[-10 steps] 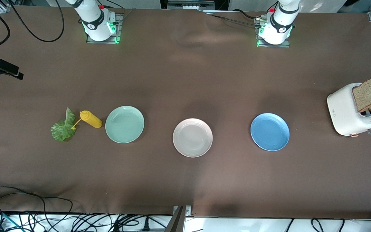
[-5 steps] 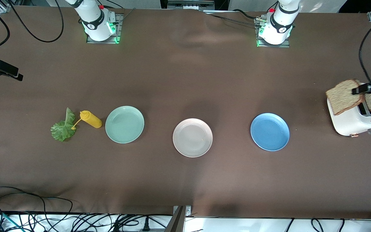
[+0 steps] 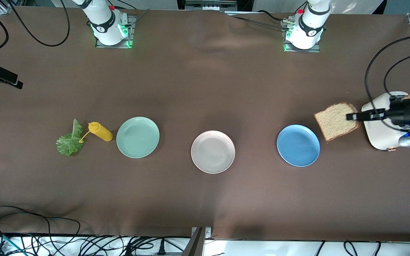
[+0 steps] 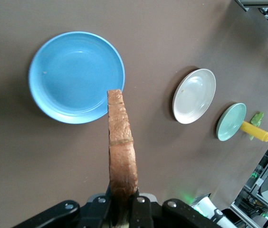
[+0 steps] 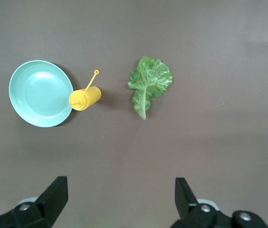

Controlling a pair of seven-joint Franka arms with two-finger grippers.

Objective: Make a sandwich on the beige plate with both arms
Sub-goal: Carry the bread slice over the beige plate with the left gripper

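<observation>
Brown counter [image 3: 205, 81] is carrying the beige plate [image 3: 213, 152]. Left claw [image 3: 351, 116] is pinching a bread slice [image 3: 335, 122] in the air beside the blue plate [image 3: 298, 145]. Right claw [image 5: 119, 197] is hanging wide open, empty, over the lettuce leaf [image 5: 148, 83].

- Even, bright overhead light falls on the brown table [image 3: 205, 89], with no hard glare.
- Soft, faint shadows lie on the cloth above the beige plate [image 3: 213, 152] and the blue plate [image 3: 298, 145].
- Plates carry mild sheen.
- Green lamps glow at both arm bases.
- All views are sharp; the wrist views stretch slightly at the edges.
</observation>
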